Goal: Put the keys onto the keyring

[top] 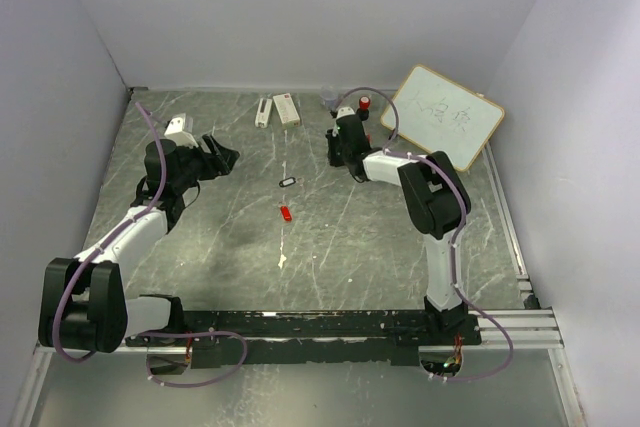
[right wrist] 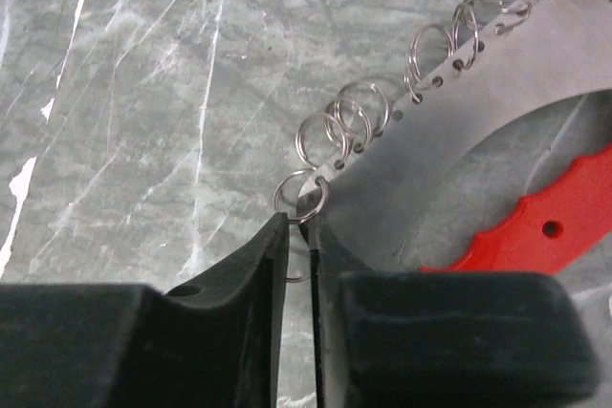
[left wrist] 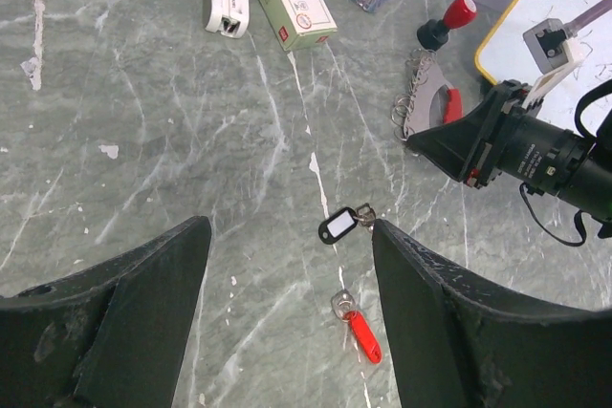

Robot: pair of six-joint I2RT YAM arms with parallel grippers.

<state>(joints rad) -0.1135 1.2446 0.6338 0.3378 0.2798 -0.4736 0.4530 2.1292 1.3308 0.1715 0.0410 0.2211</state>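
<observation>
Keyring (right wrist: pixel 497 112) | about to be pinched at its end between right pincer (right wrist: pixel 299 234) tips

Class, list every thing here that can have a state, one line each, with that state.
left gripper: open, empty, above the table.
right gripper: closing on one end ring of the keyring.
keyring: flat on the table, neither key on it.
black-tagged key: loose on the table.
red-tagged key: loose on the table.
</observation>
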